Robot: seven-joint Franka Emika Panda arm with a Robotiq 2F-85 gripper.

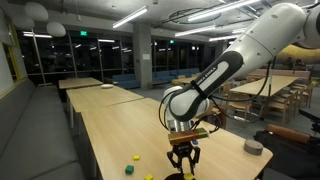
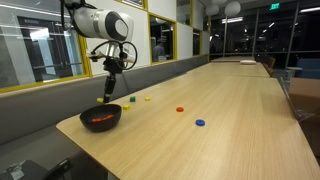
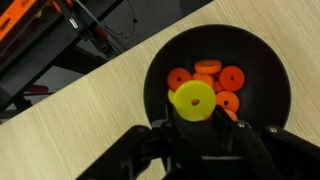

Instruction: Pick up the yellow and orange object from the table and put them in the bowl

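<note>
One yellow disc point(image 3: 193, 99) is pinched in the gripper point(image 3: 196, 118). The fingers are narrow and clamped on the disc's lower edge; its upper part sticks out past the tips.

In the wrist view the disc is over the mouth of the black bowl point(image 3: 262, 60), with several orange discs point(image 3: 232, 77) lying inside, bunched toward the far side of the bowl floor. I count about seven, some overlapping, so the exact number is unclear.

In an exterior view the gripper point(image 2: 105, 97) hangs clear above the bowl point(image 2: 100, 125), over its far rim and not touching it. A yellow speck shows at the tips, and orange shows inside the bowl.

The bowl stands on the wooden table point(image 2: 240, 110) near the corner.

Also on the table, beyond the bowl:
- The green cube point(image 2: 132, 99) and a loose yellow piece point(image 2: 147, 99) lie just beside each other.
- The red piece point(image 2: 180, 109) lies further out.
- The blue piece point(image 2: 200, 124) lies near the red one, and both are well apart from the bowl.

In an exterior view the arm point(image 1: 215, 80) reaches down with the gripper point(image 1: 183, 155) pointing down at a tilt. The loose yellow piece point(image 1: 135, 157) and the green cube point(image 1: 128, 169) lie off to its side. The bowl is too dark and too cut off at the frame edge to make out there.
</note>
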